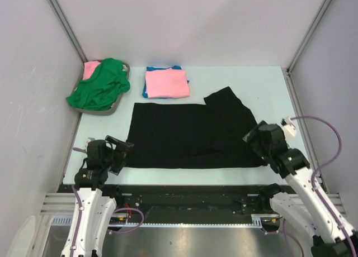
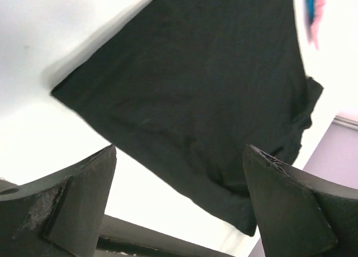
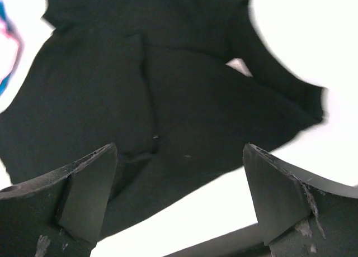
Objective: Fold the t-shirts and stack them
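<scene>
The large black t-shirt lies spread flat on the table, its right part folded over with a sleeve angling up right. It also shows in the left wrist view and the right wrist view. A folded pink t-shirt lies on a folded blue one behind it. A green t-shirt and a pink one lie crumpled in a basket. My left gripper is open and empty at the black shirt's left edge. My right gripper is open and empty over its right edge.
The grey basket stands at the back left corner. White walls with metal posts close in the table on both sides and at the back. The table's front edge and a black rail run just before the arms' bases.
</scene>
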`<action>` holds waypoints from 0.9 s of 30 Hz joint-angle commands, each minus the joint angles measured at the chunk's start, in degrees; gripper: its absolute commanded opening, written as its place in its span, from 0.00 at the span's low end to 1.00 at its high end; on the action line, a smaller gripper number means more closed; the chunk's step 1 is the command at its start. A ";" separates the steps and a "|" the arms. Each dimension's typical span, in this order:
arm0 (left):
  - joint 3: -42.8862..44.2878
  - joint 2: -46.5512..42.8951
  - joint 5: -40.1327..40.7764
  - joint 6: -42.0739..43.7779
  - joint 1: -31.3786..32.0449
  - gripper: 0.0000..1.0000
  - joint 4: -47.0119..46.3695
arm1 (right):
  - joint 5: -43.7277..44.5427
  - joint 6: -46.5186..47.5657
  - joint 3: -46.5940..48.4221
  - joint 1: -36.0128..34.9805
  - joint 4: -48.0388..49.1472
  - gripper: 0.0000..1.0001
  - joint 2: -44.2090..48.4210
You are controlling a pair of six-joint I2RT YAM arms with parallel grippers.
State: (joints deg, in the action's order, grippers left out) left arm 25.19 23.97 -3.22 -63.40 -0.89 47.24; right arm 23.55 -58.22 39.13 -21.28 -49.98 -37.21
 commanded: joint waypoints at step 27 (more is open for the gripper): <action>2.32 29.38 -4.77 4.42 -0.17 0.98 -25.88 | -28.39 4.78 0.60 -3.86 32.49 0.63 -36.18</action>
State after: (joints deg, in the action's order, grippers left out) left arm 28.99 52.86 -6.50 -59.90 -0.89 24.62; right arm -5.85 -53.01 41.47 -24.88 -16.84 -76.03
